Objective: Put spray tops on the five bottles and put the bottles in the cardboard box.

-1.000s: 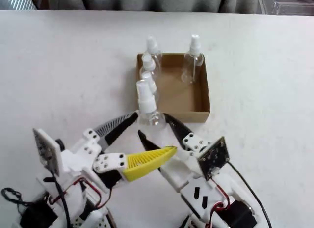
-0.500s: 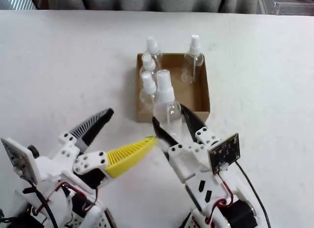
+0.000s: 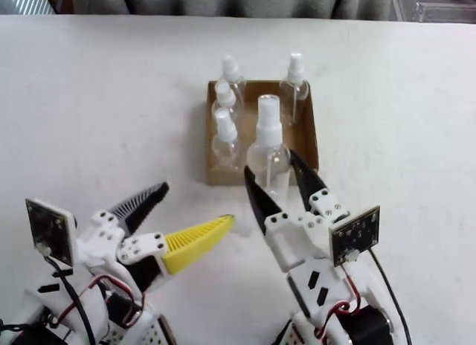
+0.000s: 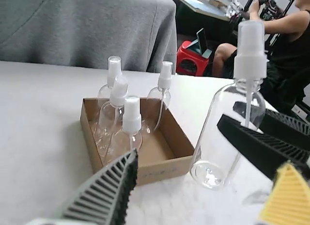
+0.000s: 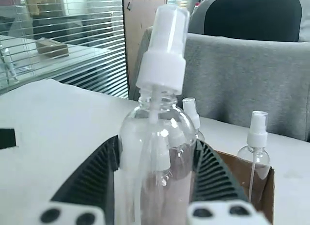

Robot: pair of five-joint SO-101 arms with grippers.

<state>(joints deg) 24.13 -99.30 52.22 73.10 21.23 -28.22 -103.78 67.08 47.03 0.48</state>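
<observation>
I see my right claw (image 3: 269, 165) gripping a capped bottle (image 3: 268, 146) at the box's (image 3: 315, 137) near edge, my left claw (image 3: 196, 204) spread wide.

Bright, even, diffuse light over the whole table (image 3: 111, 100); from above its white top reads close to washed out. Another indoor space shows through the blinds (image 5: 58, 45) at the far left of the room. Shadows are soft and faint: a pale grey patch on the table beside the base of the clear bottle (image 4: 218, 99), and the inner walls of the cardboard box (image 4: 89, 133) a shade darker than its floor. Small white glints on the bottle's shoulder and base.
</observation>
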